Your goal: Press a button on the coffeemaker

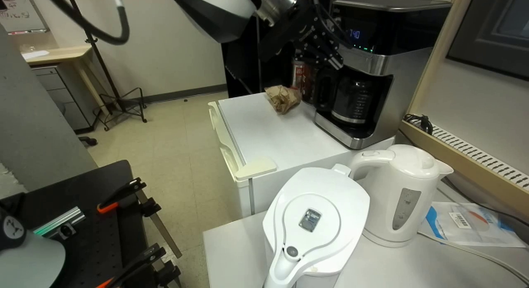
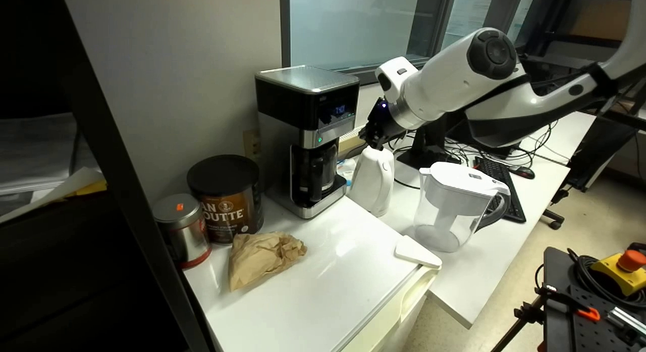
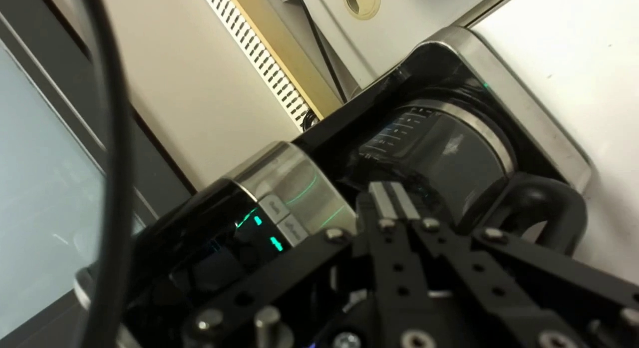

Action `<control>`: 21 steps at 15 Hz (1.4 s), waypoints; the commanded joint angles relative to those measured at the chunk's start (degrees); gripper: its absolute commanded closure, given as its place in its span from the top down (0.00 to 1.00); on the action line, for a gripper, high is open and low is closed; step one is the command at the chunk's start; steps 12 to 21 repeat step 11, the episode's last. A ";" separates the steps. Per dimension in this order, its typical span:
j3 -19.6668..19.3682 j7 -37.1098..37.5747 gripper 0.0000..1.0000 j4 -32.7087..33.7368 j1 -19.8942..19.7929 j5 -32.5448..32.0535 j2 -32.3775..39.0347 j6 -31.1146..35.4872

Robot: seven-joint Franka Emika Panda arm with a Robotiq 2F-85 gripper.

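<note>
The boxy black-and-silver coffeemaker (image 1: pixel 407 79) stands on a white surface, also seen in an exterior view (image 2: pixel 282 135) and in the wrist view (image 3: pixel 304 178). Its blue display and green lights are lit. In the wrist view two silver buttons (image 3: pixel 283 219) sit at the edge of its black panel, left of the fingertips. The dark glass carafe (image 1: pixel 356 98) is in its base. My gripper (image 1: pixel 335 63) is shut with nothing between its fingertips; it also shows in an exterior view (image 2: pixel 374 143) and the wrist view (image 3: pixel 393 200). It appears in front of the machine; contact is not visible.
A white kettle (image 1: pixel 407 189) and a white filter pitcher (image 1: pixel 318 222) stand beside the coffeemaker. A brown paper bag (image 2: pixel 262 256), a coffee tub (image 2: pixel 227 205) and a metal tin (image 2: pixel 181 225) are on its other side. A wall (image 3: pixel 199 73) rises behind it.
</note>
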 commanded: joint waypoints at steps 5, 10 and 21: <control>0.26 9.33 0.01 -15.15 0.80 -20.43 -16.00 -2.01; 0.47 13.01 0.01 -20.19 0.68 -27.35 -21.39 -3.04; 0.46 13.23 0.01 -20.95 0.64 -28.02 -22.13 -3.21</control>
